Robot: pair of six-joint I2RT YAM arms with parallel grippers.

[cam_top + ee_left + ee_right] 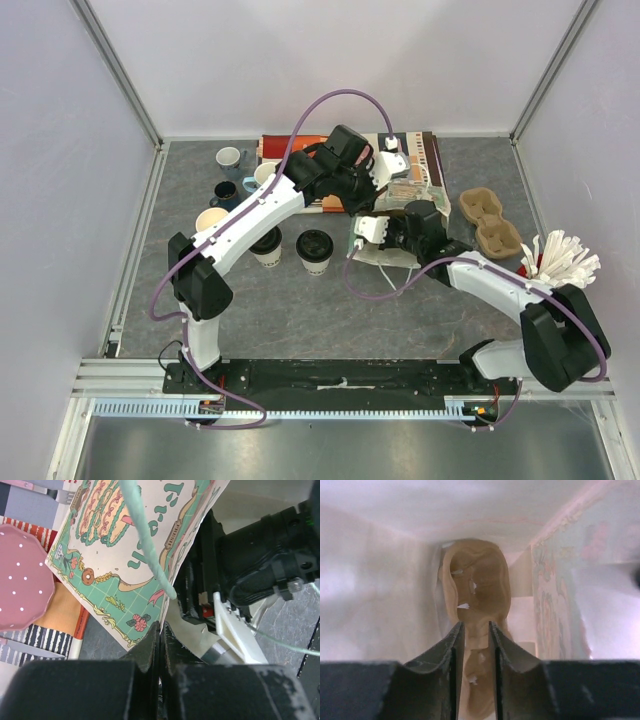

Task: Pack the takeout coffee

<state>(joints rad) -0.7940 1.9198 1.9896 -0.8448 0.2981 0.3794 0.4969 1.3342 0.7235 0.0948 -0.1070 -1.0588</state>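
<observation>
White mug (pixel 229 157), navy mug (pixel 224 190), striped mat (pixel 428 165) at rear; white stick bundle (pixel 562 258) far right.

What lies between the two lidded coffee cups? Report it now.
Nothing: only bare gray table separates the left lidded cup from the right lidded cup, shown in the top external view.

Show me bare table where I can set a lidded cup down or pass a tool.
Widest bare patch: the near table between the lidded cups and the arm bases. A smaller one lies behind the cup carriers, far right. Crowded: mugs, paper bag and both arms mid-table.
</observation>
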